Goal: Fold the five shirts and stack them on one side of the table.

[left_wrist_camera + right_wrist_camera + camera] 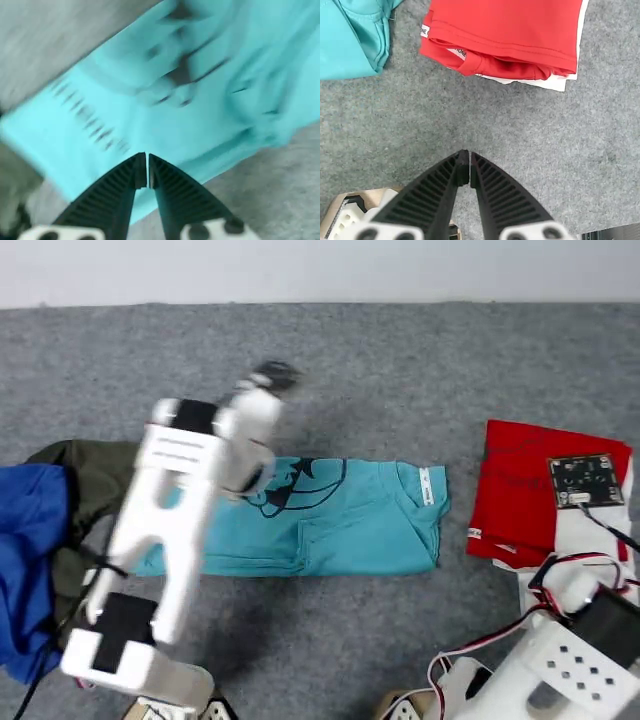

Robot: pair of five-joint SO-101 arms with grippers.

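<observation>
Black ribbed fingers of the left hand are closest to the lens; they are pressed together and I see no cloth between them, so this hand is closed and empty. It hangs just above the teal shirt, over the printed side near its far long edge. The teal shirt lies in the middle of the grey worktop, already folded into one long band with the collar label at one end; by my judgement it needs one more fold across before it can go on the stack, and the hand is placed there probably to catch that edge. Just beyond the collar end of the teal shirt, separated from it by a strip of worktop, lies the red shirt, folded and resting on a white shirt whose border shows under it; this seems to be the stack, put at that side so that folding can be done in the middle. The right hand is also closed on nothing and is held well above the worktop, near the stack and off the collar corner of the teal shirt, likely placed there to be out of the way. At the opposite end of the teal shirt a blue shirt and an olive shirt lie crumpled together, not yet folded, so I judge two of five done.
</observation>
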